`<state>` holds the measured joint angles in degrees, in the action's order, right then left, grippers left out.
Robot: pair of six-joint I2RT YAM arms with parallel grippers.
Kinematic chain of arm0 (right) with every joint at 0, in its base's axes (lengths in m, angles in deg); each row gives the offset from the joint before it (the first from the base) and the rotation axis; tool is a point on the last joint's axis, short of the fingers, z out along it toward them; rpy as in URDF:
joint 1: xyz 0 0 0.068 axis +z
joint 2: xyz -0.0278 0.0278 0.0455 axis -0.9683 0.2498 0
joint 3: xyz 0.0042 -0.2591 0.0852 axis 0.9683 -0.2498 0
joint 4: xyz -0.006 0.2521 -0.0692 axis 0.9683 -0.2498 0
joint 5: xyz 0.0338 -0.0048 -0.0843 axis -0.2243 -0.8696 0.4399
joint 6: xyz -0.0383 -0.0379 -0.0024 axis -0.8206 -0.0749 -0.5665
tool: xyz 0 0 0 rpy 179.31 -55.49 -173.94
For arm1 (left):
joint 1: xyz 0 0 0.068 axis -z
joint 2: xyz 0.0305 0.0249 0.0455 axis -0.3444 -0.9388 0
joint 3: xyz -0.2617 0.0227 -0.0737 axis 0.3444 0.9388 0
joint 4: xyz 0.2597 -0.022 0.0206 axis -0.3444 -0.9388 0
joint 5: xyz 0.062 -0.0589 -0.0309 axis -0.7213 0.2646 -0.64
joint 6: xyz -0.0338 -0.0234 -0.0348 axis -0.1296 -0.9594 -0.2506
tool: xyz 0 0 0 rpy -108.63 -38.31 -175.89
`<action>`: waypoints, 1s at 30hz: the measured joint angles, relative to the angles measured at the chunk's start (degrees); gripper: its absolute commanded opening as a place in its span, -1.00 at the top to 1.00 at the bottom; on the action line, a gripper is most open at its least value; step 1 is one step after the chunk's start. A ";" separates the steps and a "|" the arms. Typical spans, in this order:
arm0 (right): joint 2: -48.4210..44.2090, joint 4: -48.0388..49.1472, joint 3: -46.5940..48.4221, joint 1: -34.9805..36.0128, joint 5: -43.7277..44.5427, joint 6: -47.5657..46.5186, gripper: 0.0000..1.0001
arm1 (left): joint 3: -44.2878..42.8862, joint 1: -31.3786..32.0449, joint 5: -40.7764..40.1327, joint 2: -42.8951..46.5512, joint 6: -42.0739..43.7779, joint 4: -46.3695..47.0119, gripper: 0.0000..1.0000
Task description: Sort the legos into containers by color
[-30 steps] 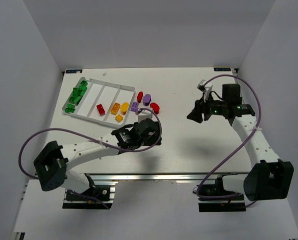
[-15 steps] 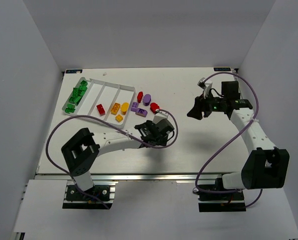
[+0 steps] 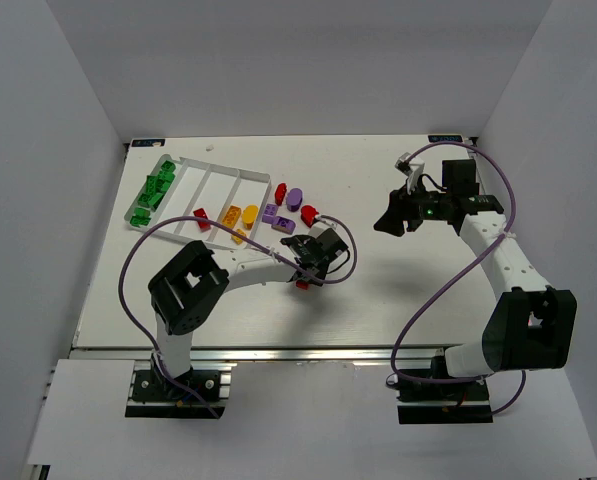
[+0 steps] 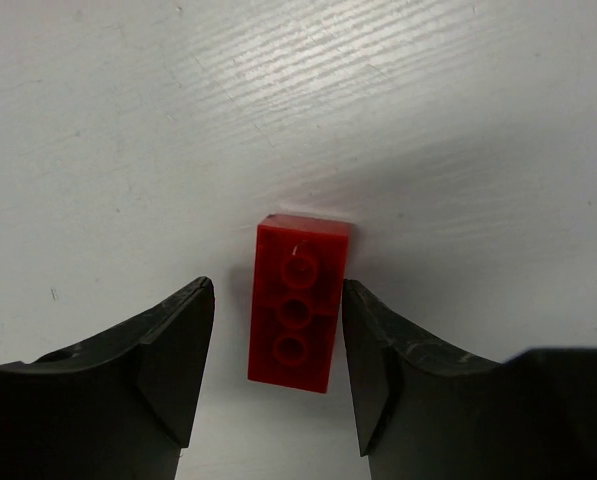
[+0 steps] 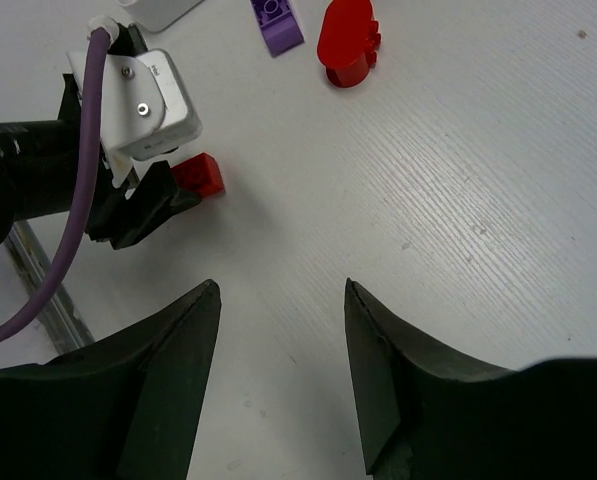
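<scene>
A red three-stud brick [image 4: 296,305] lies flat on the white table between the fingers of my left gripper [image 4: 276,292]. That gripper is open: the right finger is almost at the brick and a wider gap shows on the left. From above, the same brick [image 3: 302,284] sits just below the left gripper [image 3: 305,275]. The white tray [image 3: 181,163] holds green legos [image 3: 156,188], a red one [image 3: 200,214] and yellow ones [image 3: 240,216]. Loose purple legos [image 3: 271,212] and red legos [image 3: 309,212] lie right of it. My right gripper [image 5: 283,300] hangs open and empty at the right [image 3: 388,222].
The right wrist view shows the left arm's white wrist and purple cable [image 5: 138,100], a purple brick [image 5: 276,22] and a red oval piece [image 5: 348,45] beyond. The left arm's cable [image 3: 138,250] loops over the tray's near side.
My left arm swung right and came down over the red brick, and its jaws narrowed around it. The right gripper barely moved.
</scene>
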<state>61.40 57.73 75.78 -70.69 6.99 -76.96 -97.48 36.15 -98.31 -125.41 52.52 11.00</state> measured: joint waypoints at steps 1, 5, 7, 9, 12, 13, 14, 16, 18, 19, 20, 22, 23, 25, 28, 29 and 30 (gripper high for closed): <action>0.13 0.13 0.00 -0.02 0.00 0.02 -0.17 | 0.00 -0.44 0.00 0.00 0.17 0.15 -0.26; 1.05 0.15 0.00 -0.02 0.02 0.04 -0.17 | 0.00 -1.84 0.81 0.00 0.61 0.59 0.03; 1.51 0.17 0.00 -0.11 0.02 0.04 -0.17 | 0.11 -2.43 1.60 0.00 0.92 1.01 0.16; 1.84 0.17 0.00 -0.24 0.02 0.04 -0.17 | 0.17 -2.75 2.27 0.00 1.27 1.57 0.19; 2.14 0.17 0.00 -0.35 0.02 0.04 -0.16 | 0.50 -2.95 2.73 0.11 1.27 2.38 0.42; 2.23 0.17 0.00 -0.35 0.02 0.04 -0.16 | 0.68 -3.02 2.84 0.22 1.25 2.58 0.47; 2.29 0.17 0.00 -0.35 0.02 0.04 -0.16 | 0.92 -3.15 2.97 0.37 1.22 2.89 0.53; 2.43 0.20 0.00 -0.37 0.02 0.07 -0.16 | 1.68 -3.61 3.30 1.01 1.11 3.48 0.59; 2.51 0.22 0.00 -0.37 0.02 0.07 -0.16 | 2.75 -4.37 4.44 2.16 0.61 3.52 0.63; 2.56 0.24 0.00 -0.37 0.00 0.07 -0.15 | 3.39 -4.94 4.94 2.93 0.37 3.43 0.64; 2.60 0.26 0.00 -0.37 -0.02 0.07 -0.14 | 4.04 -5.66 5.55 3.93 0.13 3.32 0.64; 2.67 0.33 0.00 -0.37 -0.15 0.09 -0.10 | 5.64 -7.82 6.93 7.06 -0.31 3.19 0.65; 2.71 0.33 0.00 -0.37 -0.24 0.07 -0.08 | 6.36 -9.31 7.43 9.18 -0.52 3.21 0.65; 2.75 0.35 0.00 -0.37 -0.68 0.00 0.03 | 7.54 -12.61 8.96 13.75 -0.90 3.65 0.65; 3.06 0.46 0.02 -0.35 -1.77 -0.37 0.35 | 8.96 -19.52 11.67 22.05 -1.22 5.35 0.65; 3.32 0.48 0.02 -0.26 -2.23 -0.31 0.45 | 9.09 -22.16 12.52 24.44 -1.18 6.01 0.66; 3.56 0.48 0.02 -0.13 -2.67 -0.48 0.66 | 9.11 -24.74 13.44 26.12 -1.09 6.75 0.67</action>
<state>64.97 58.21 75.81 -70.82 4.32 -77.44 -88.36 11.40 -84.87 -99.29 51.43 17.76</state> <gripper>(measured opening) 0.300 0.451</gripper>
